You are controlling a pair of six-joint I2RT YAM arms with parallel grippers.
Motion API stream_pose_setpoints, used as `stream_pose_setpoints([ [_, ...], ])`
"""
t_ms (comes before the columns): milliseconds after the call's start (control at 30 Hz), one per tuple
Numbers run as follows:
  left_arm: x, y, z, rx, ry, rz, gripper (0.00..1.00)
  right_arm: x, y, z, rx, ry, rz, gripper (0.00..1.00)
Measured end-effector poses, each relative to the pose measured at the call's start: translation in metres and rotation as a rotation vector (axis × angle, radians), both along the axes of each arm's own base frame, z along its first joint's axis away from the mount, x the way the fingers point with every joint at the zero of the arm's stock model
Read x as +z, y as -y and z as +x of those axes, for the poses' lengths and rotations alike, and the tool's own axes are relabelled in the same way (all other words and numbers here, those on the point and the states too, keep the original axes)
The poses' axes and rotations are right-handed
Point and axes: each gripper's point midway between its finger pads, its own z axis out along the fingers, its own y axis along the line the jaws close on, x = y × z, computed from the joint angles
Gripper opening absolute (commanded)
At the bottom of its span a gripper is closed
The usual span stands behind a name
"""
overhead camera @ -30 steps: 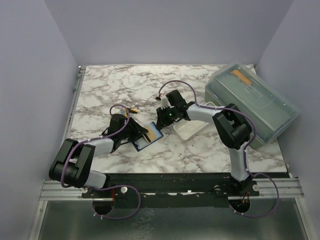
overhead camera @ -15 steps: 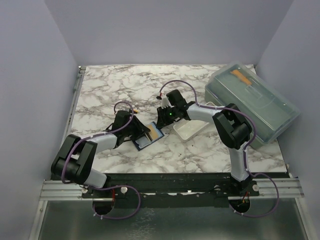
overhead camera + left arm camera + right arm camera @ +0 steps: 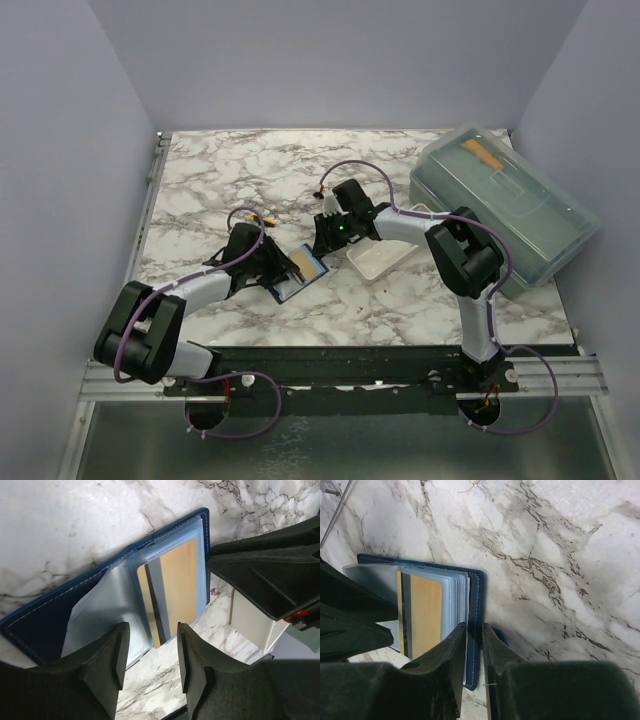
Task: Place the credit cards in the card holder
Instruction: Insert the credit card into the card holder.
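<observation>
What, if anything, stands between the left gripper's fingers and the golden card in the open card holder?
Nothing visible does. The golden card lies among the card holder's clear sleeves, its near end by the open left fingers. The right gripper pinches the holder's edge.

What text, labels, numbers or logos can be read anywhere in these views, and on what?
None can be read. The golden-tan card shows only a plain face with a dark stripe; the card holder, white tray and plastic box carry no legible print.
</observation>
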Motion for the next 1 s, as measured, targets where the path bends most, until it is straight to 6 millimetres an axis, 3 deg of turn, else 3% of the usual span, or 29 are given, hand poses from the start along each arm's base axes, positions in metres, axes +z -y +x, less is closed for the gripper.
stream_pose_setpoints([
  [300, -0.001, 0.026, 0.005, -0.065, 0.023, -0.049, 0.34, 0.0, -0.001, 0.0, -0.014, -0.013, 0.004, 0.22],
  [500, 0.001, 0.041, 0.0, -0.107, 0.019, -0.073, 0.44, 0.0, -0.001, 0.0, -0.025, -0.021, 0.005, 0.23],
  [833, 0.02, 0.026, -0.01, -0.124, 0.069, -0.003, 0.47, 0.001, -0.002, -0.008, -0.03, -0.04, 0.003, 0.33],
  [1000, 0.037, 0.024, -0.013, -0.142, 0.115, -0.006, 0.32, 0.003, -0.001, -0.015, -0.032, -0.058, 0.002, 0.4],
])
